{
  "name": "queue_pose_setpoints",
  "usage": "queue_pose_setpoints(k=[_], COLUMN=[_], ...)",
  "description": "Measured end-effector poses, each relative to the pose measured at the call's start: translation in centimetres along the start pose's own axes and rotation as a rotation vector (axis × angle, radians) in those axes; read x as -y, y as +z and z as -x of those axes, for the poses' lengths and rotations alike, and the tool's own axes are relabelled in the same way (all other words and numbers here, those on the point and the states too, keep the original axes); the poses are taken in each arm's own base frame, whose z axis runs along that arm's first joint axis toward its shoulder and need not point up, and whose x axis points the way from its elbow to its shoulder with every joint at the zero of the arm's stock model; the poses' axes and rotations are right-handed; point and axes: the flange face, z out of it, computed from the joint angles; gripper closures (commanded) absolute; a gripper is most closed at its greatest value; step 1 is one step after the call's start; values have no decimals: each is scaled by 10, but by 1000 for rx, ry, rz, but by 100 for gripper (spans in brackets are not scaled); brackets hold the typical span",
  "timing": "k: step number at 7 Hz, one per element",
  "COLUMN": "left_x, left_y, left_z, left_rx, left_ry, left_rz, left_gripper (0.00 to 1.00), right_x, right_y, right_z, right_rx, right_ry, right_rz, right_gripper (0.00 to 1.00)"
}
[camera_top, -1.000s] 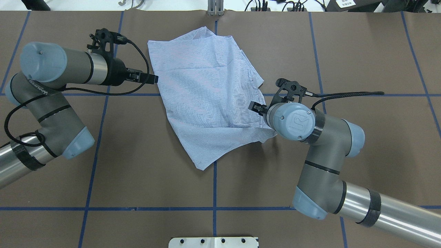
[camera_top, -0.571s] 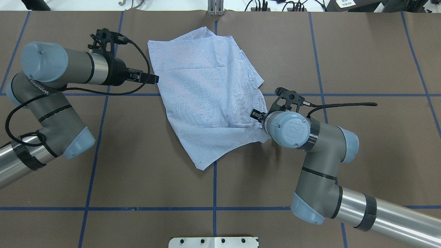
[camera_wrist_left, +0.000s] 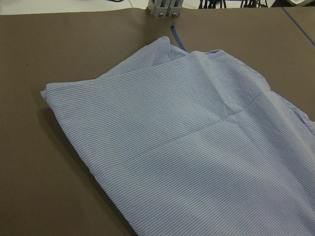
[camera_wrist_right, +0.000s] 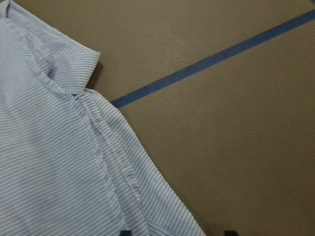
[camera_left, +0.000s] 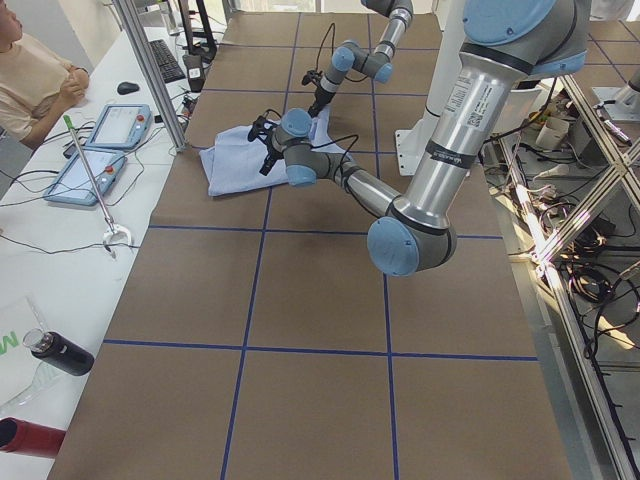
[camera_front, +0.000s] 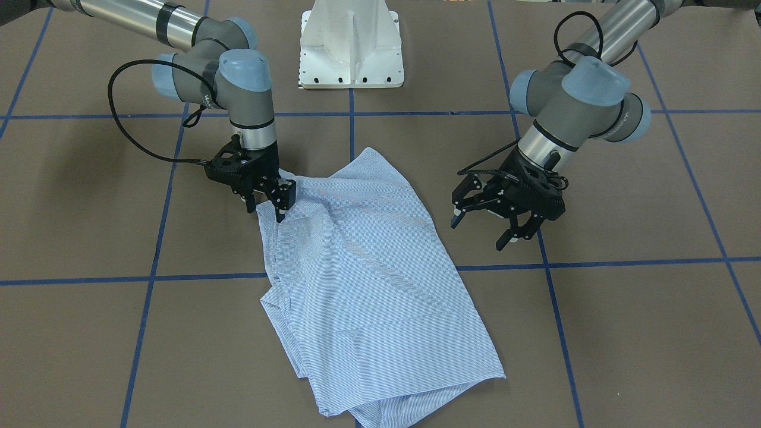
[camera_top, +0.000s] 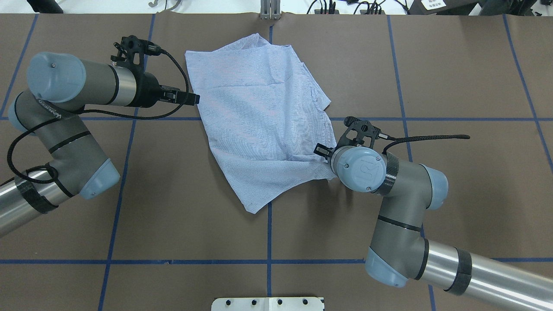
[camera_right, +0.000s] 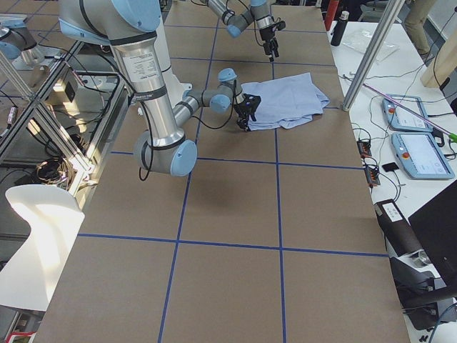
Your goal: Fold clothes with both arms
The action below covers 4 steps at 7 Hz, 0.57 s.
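The light blue striped shirt [camera_top: 259, 125] lies folded and rumpled in the middle of the brown table. In the front-facing view the shirt [camera_front: 368, 279] runs diagonally towards the camera. My left gripper [camera_front: 478, 233] hovers open beside the shirt's side edge, holding nothing; from overhead this left gripper [camera_top: 194, 98] points at that edge. My right gripper [camera_front: 266, 211] is open and low over the opposite edge, near a corner. The right wrist view shows the shirt's hemmed edge [camera_wrist_right: 113, 162] between the two separated fingertips. The left wrist view shows the cloth on the table [camera_wrist_left: 197, 147].
Blue tape lines [camera_top: 268, 233] grid the table. The white pedestal base [camera_front: 351, 47] stands at the robot's side. A metal post [camera_top: 270, 11] is at the far edge. A person [camera_left: 30, 80] sits by pendants [camera_left: 115, 125] on a side desk.
The right arm has slid along the shirt's right edge towards the robot's side, ending near the lower corner. The left arm has barely moved.
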Motion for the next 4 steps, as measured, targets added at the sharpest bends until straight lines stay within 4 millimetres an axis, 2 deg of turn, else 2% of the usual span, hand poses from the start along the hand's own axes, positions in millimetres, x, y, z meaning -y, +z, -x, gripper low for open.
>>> queue_pose_setpoints(k=[1,4], left_x=[0,-1], left_y=[0,1], left_z=[0,0], left_rx=[0,1], left_ry=[0,0], left_rz=[1,2], left_gripper=[0,0], right_x=[-1,-3], right_y=[0,-3], right_z=[0,2], right_rx=[-2,3], right_ry=[9,81], right_rz=[0,3], right_gripper=[100,100])
